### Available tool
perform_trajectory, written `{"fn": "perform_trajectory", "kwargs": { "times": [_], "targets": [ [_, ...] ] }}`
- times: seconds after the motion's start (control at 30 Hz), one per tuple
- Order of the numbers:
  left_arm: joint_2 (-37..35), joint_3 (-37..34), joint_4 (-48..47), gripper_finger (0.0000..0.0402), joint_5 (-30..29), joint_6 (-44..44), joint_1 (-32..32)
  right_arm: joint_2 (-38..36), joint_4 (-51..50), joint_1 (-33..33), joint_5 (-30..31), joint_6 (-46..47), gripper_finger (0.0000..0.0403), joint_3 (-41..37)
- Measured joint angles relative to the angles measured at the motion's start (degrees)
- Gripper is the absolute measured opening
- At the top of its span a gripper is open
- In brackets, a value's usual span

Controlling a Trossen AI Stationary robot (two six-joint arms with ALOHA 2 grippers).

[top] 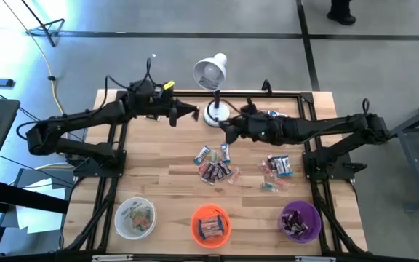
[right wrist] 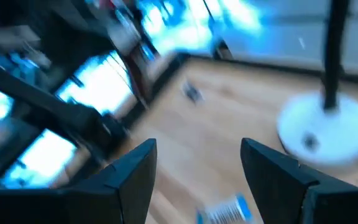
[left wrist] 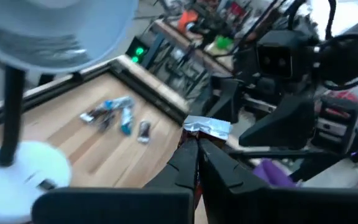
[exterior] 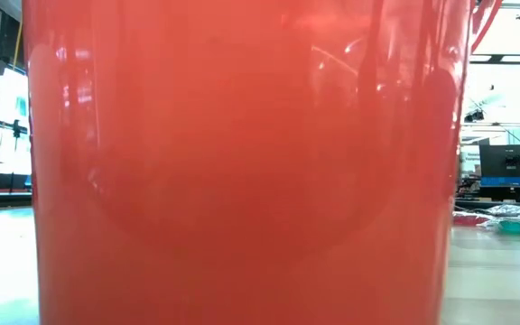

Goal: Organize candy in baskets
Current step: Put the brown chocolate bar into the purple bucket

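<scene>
Loose wrapped candy lies in two heaps mid-table, and a few pieces lie at the far edge. Along the near edge stand the white basket, the orange basket and the purple basket, each with candy in it. My left gripper hovers by the lamp's base, raised and shut on a silver-wrapped candy. My right gripper hangs open above the table, right of the lamp's base, with nothing between its fingers. In the right wrist view a blue candy lies on the table below it. My left gripper pinches the silver candy by its wrapper's upper end between the two fingertips. The fingers run roughly level. The rest of the candy hangs below the tips, lifted clear of the table.
A white desk lamp stands at the far middle, its base between the two grippers and its head past the far edge. The orange basket's wall fills the low view. Bare wood lies at the table's left.
</scene>
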Motion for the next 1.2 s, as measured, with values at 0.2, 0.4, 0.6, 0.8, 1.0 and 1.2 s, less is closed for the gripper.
{"fn": "perform_trajectory", "kwargs": {
  "times": [0.2,0.4,0.6,0.8,1.0,1.2],
  "targets": [
    [1.14,-0.06,3.06,0.0000,-3.32,-1.19,-3.43,0.00,11.94,-0.20,0.98,-5.76,0.0226,0.00],
    [1.13,-0.06,4.48,0.0000,-6.53,-1.14,-4.29,0.63,13.06,-0.11,1.14,-6.12,0.0226,0.00],
    [1.11,-0.03,9.47,0.0000,-6.63,-2.92,-4.29,3.92,17.58,-0.11,0.65,-5.34,0.0226,-0.02],
    [1.11,1.25,8.89,0.0000,-6.79,-3.02,-4.56,7.27,22.15,-0.24,0.13,-5.47,0.0226,-0.04],
    [1.19,3.10,8.91,0.0000,-7.63,-2.50,-5.96,8.61,26.89,-1.21,-0.08,-6.92,0.0226,-0.02],
    [3.13,4.38,8.77,0.0000,-8.08,-1.99,-8.08,8.63,30.45,-1.55,-0.65,-9.29,0.0226,-0.02]
  ]
}}
